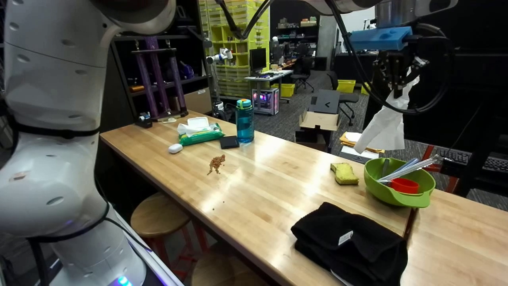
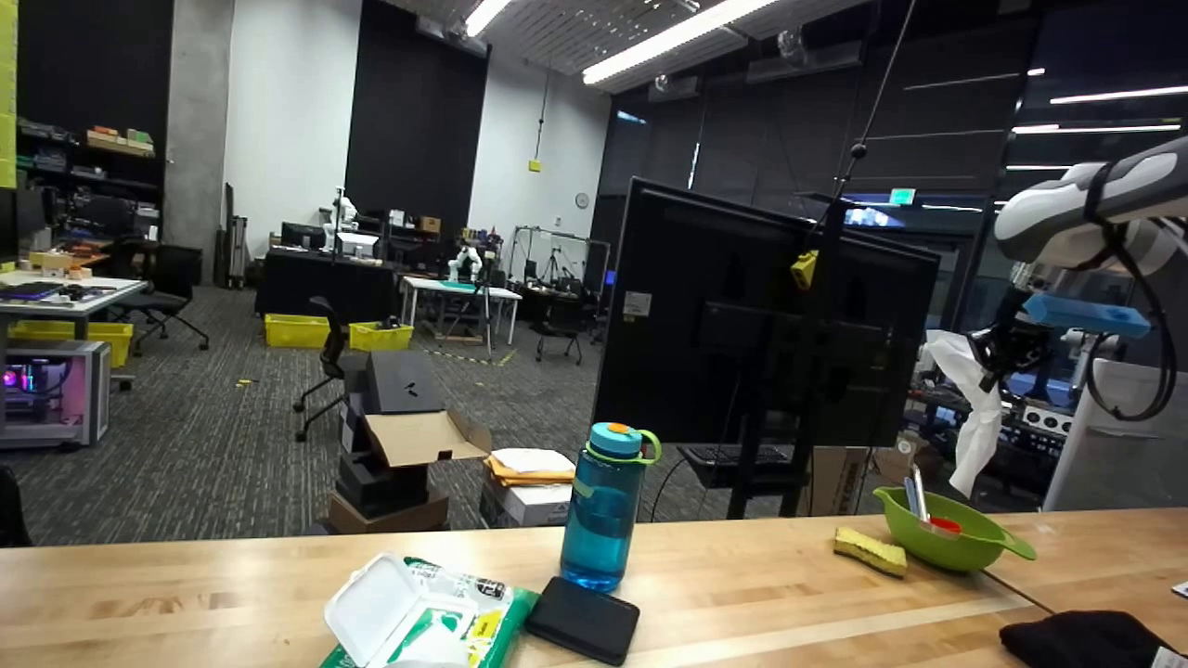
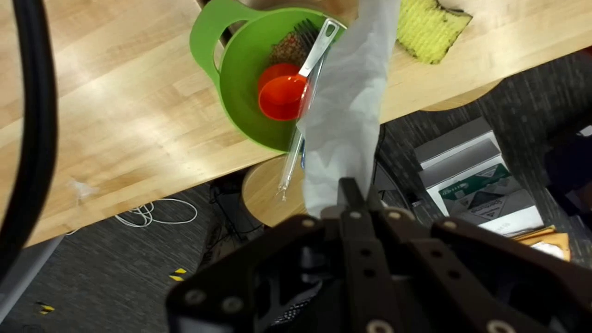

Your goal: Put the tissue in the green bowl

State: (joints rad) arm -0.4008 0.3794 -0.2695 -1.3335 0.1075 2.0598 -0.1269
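My gripper is shut on the white tissue (image 1: 383, 131), which hangs down limp. The fingertips show in both exterior views (image 1: 398, 92) (image 2: 989, 373) and in the wrist view (image 3: 358, 196). The tissue also shows in an exterior view (image 2: 980, 436) and in the wrist view (image 3: 344, 106). The green bowl (image 1: 379, 190) stands on the table below, and the tissue's lower end hangs above it, apart from it. In the wrist view the bowl (image 3: 238, 99) holds a red cup, a fork and wrapped utensils; the tissue hides part of its rim. It also shows in an exterior view (image 2: 956, 553).
A yellow sponge (image 1: 344, 174) lies beside the bowl. A folded black cloth (image 1: 353, 242) lies at the table's near side. A blue bottle (image 1: 245, 123), a wipes pack (image 1: 201, 136), a black wallet-like item (image 1: 229, 142) and brown crumbs (image 1: 216, 163) are farther along the table.
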